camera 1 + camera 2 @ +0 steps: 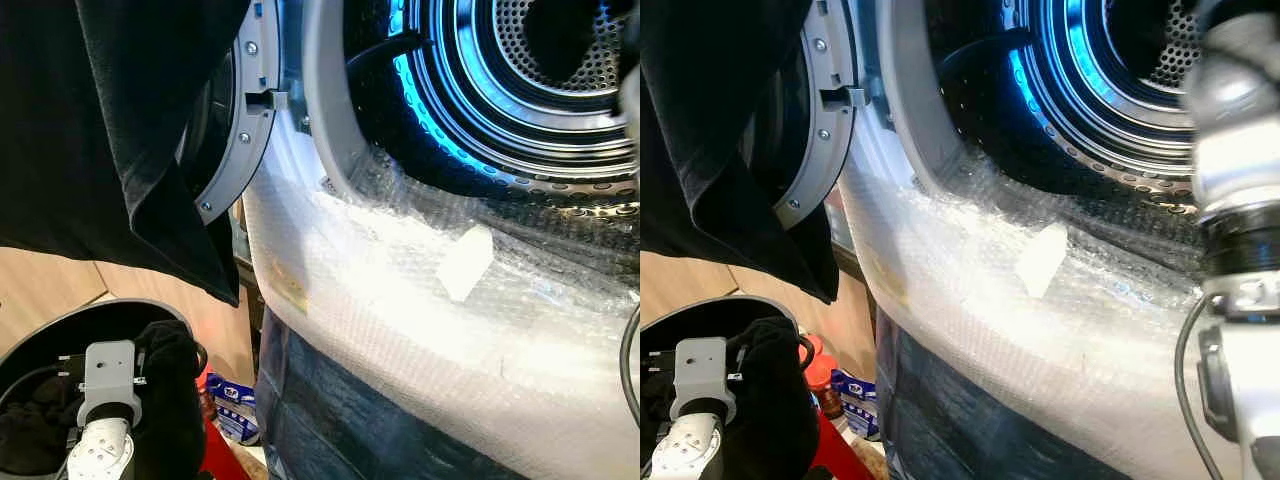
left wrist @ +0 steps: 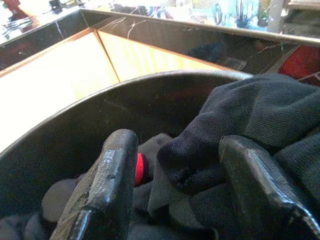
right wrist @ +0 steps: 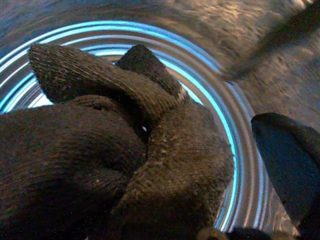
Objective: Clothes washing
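The washing machine's drum (image 1: 520, 90) stands open, lit blue inside. My right arm (image 1: 1238, 200) reaches into it. A dark knit garment (image 3: 125, 150) bunches right before that wrist camera, and one finger (image 3: 287, 160) stands apart from it with the blue rings showing between; the other finger is hidden. My left gripper (image 2: 177, 145) is down in the dark grey basket (image 1: 60, 325), open, with a fold of dark cloth (image 2: 250, 115) lying between its fingers and not touching one of them. More dark clothes fill the basket's bottom.
A large black garment (image 1: 130, 130) hangs at the upper left, in front of the open grey door (image 1: 235, 130). Bubble wrap (image 1: 420, 300) covers the machine's front below the opening. A red bottle (image 1: 820, 380) and a blue packet (image 1: 232, 400) stand between basket and machine.
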{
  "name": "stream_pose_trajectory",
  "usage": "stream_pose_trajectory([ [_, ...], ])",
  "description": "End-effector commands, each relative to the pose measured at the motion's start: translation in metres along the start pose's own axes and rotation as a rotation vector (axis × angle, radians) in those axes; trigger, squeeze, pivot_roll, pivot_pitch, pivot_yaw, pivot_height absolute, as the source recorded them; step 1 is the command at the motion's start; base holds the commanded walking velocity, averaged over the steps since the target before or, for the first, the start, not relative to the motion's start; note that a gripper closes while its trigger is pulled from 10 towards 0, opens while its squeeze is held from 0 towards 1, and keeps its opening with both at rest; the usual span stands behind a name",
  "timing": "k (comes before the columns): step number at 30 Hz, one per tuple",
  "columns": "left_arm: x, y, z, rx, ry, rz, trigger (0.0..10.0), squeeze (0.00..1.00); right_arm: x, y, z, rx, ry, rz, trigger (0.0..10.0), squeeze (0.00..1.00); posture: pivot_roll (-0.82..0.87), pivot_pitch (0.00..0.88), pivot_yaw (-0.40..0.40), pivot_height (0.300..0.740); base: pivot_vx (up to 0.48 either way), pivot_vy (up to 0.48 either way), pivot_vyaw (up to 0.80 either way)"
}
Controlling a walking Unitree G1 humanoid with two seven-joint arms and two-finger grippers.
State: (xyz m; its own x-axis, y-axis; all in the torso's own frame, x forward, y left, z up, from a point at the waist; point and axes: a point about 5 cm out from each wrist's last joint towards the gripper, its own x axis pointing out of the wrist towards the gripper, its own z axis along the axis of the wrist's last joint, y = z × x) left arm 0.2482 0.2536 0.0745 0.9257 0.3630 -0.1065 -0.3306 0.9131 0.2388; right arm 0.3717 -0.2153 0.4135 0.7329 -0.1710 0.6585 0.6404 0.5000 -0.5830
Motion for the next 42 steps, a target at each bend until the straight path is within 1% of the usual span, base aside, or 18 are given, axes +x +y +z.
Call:
stream_pose_trajectory([
  [1, -0.003, -0.006, -0.003, 0.028, 0.019, -0.037, 10.0, 0.00, 0.005, 0.000, -0.006, -0.068, -0.016, -0.031, 10.0, 0.00, 0.03, 0.000, -0.030, 0.740, 0.000, 0.000, 0.00],
  [4, -0.003, -0.006, -0.003, 0.030, 0.020, -0.039, 10.0, 0.00, 0.004, 0.006, -0.010, -0.095, -0.031, -0.006, 10.0, 0.00, 0.03, 0.000, -0.026, 0.740, 0.000, 0.000, 0.00],
  [8, -0.002, -0.007, -0.001, 0.034, 0.015, -0.051, 10.0, 0.00, -0.001, 0.008, -0.001, -0.196, -0.153, 0.016, 10.0, 0.00, 0.03, 0.000, -0.021, 0.740, 0.000, 0.000, 0.00],
  [9, -0.002, -0.008, -0.001, 0.036, 0.014, -0.057, 10.0, 0.00, -0.003, 0.010, 0.006, -0.295, -0.236, 0.023, 10.0, 0.00, 0.02, 0.000, -0.021, 0.740, 0.000, 0.000, 0.00],
  [10, -0.002, -0.008, -0.001, 0.036, 0.014, -0.057, 10.0, 0.00, -0.003, 0.010, 0.006, -0.295, -0.236, 0.023, 10.0, 0.00, 0.02, 0.000, -0.021, 0.740, 0.000, 0.000, 0.00],
  [11, -0.002, -0.009, -0.001, 0.037, 0.012, -0.065, 10.0, 0.00, -0.006, 0.014, 0.011, -0.405, -0.309, 0.022, 10.0, 0.00, 0.02, 0.000, -0.020, 0.740, 0.000, 0.000, 0.00],
  [13, -0.002, -0.010, -0.001, 0.039, 0.012, -0.071, 10.0, 0.00, -0.007, 0.016, 0.012, -0.467, -0.350, 0.020, 10.0, 0.00, 0.02, 0.000, -0.020, 0.740, 0.000, 0.000, 0.00],
  [18, -0.004, -0.015, -0.003, 0.043, 0.013, -0.090, 10.0, 0.00, -0.010, 0.027, 0.001, -0.803, -0.505, 0.039, 10.0, 0.00, 0.03, 0.000, -0.031, 0.740, 0.000, 0.000, 0.00],
  [23, -0.005, -0.015, -0.004, 0.041, 0.013, -0.088, 10.0, 0.00, -0.009, 0.025, -0.005, -0.951, -0.546, 0.033, 10.0, 0.00, 0.03, 0.000, -0.035, 0.740, 0.000, 0.000, 0.00],
  [29, -0.006, -0.016, -0.004, 0.040, 0.013, -0.091, 10.0, 0.00, -0.007, 0.022, -0.003, -0.929, -0.556, -0.017, 10.0, 0.00, 0.04, 0.000, -0.040, 0.740, 0.000, 0.000, 0.00],
  [31, -0.006, -0.017, -0.004, 0.037, 0.013, -0.092, 10.0, 0.00, -0.002, 0.014, -0.003, -0.512, -0.374, -0.027, 10.0, 0.00, 0.04, 0.000, -0.043, 0.740, 0.000, 0.000, 0.00],
  [32, -0.006, -0.017, -0.004, 0.037, 0.013, -0.092, 10.0, 0.00, -0.002, 0.014, -0.003, -0.512, -0.374, -0.027, 10.0, 0.00, 0.04, 0.000, -0.043, 0.740, 0.000, 0.000, 0.00],
  [33, -0.006, -0.018, -0.004, 0.034, 0.016, -0.091, 10.0, 0.00, 0.003, 0.010, -0.010, -0.149, -0.163, -0.012, 10.0, 0.00, 0.04, 0.000, -0.042, 0.740, 0.000, 0.000, 0.00],
  [34, -0.006, -0.018, -0.004, 0.034, 0.016, -0.091, 10.0, 0.00, 0.003, 0.010, -0.010, -0.149, -0.163, -0.012, 10.0, 0.00, 0.04, 0.000, -0.042, 0.740, 0.000, 0.000, 0.00],
  [35, -0.006, -0.018, -0.004, 0.031, 0.017, -0.091, 10.0, 0.00, 0.004, 0.013, -0.014, 0.049, -0.066, 0.024, 10.0, 0.00, 0.04, 0.000, -0.041, 0.740, 0.000, 0.000, 0.00],
  [37, -0.006, -0.019, -0.004, 0.029, 0.019, -0.090, 10.0, 0.00, 0.004, 0.020, -0.015, 0.327, 0.037, 0.091, 10.0, 0.00, 0.04, 0.000, -0.041, 0.740, 0.000, 0.000, 0.00],
  [38, -0.006, -0.018, -0.004, 0.028, 0.019, -0.090, 10.0, 0.00, 0.003, 0.026, -0.009, 0.584, 0.103, 0.146, 10.0, 0.00, 0.04, 0.000, -0.041, 0.740, 0.000, 0.000, 0.00],
  [42, -0.006, -0.019, -0.004, 0.027, 0.018, -0.088, 10.0, 0.00, 0.000, 0.031, -0.008, 0.786, 0.213, 0.197, 10.0, 0.00, 0.04, 0.000, -0.046, 0.740, 0.000, 0.000, 0.00],
])
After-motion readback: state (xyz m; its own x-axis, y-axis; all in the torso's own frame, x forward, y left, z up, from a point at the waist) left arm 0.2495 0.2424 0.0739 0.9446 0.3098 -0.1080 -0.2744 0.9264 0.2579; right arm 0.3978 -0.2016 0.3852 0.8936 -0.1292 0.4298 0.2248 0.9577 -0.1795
